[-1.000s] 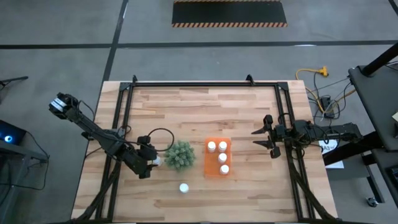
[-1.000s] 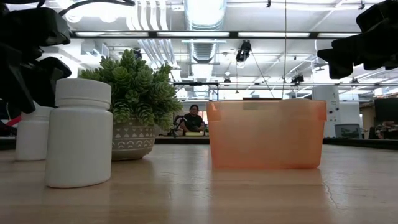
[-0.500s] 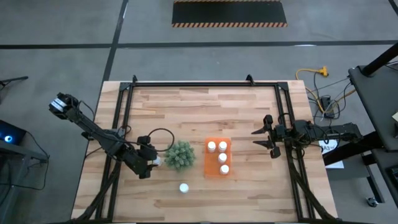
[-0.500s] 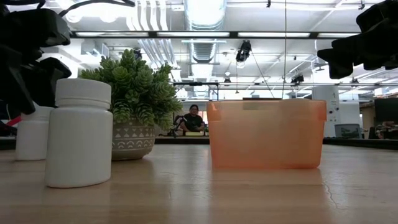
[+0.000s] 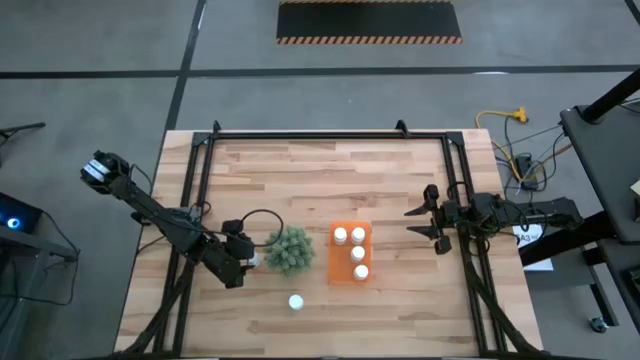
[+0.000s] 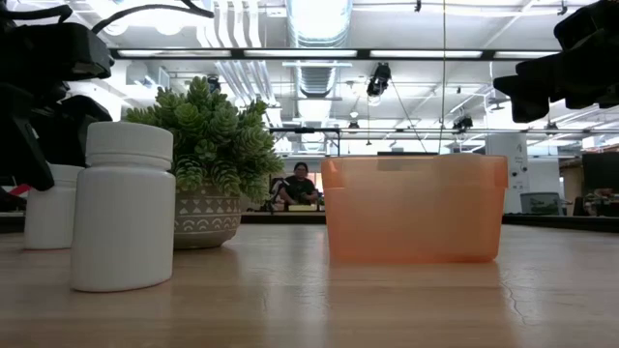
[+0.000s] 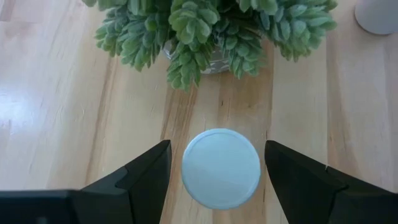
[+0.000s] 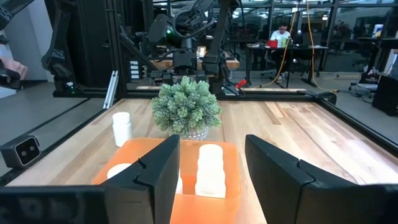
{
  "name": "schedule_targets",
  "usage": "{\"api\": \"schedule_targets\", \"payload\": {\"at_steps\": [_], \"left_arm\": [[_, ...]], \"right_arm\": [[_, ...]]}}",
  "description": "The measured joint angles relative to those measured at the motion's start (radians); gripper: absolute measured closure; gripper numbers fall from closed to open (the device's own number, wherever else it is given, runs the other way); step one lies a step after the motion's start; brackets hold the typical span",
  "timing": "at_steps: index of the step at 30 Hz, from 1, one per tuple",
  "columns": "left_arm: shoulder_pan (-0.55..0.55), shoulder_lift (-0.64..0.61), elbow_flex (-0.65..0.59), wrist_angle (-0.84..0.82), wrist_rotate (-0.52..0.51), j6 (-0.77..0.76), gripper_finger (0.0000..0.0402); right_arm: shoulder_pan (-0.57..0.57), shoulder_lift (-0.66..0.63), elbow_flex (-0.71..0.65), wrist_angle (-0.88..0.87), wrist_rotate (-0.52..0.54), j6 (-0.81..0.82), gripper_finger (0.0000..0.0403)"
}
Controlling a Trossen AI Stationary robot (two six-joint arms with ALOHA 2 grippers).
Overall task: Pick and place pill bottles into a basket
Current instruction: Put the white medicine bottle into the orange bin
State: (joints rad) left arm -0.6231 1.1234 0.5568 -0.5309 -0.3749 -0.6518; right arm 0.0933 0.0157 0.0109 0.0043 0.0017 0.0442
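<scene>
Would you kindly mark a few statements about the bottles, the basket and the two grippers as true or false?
1. Four bottles already sit in the orange basket. True.
2. The left gripper is open around a bottle beside the plant. True.
3. The right gripper is holding a bottle. False: it holds nothing and waits at the table's right edge.
4. A bottle stands alone on the table, outside the basket. True.
5. The plant stands to the right of the basket in the high view. False: it stands to the basket's left.
</scene>
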Motion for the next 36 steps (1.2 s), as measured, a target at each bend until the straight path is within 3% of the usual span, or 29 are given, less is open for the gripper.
{"api": "schedule_targets", "payload": {"at_steps": [7, 15, 30, 36], "left_arm": [[0.000, 0.000, 0.000, 0.000, 0.004, 0.000, 0.0175], [0.000, 0.000, 0.000, 0.002, 0.010, -0.001, 0.0259], [0.000, -0.001, 0.071, -0.004, 0.015, 0.009, 0.0260], [0.000, -0.001, 0.149, -0.108, 0.010, 0.009, 0.0260]], "right_arm": [[0.000, 0.000, 0.000, 0.000, 0.000, -0.001, 0.0229], [0.000, 0.000, 0.000, 0.000, 0.000, 0.000, 0.0231], [0.000, 0.000, 0.000, 0.000, 0.000, 0.000, 0.0229], [0.000, 0.000, 0.000, 0.000, 0.000, -0.002, 0.0232]]}}
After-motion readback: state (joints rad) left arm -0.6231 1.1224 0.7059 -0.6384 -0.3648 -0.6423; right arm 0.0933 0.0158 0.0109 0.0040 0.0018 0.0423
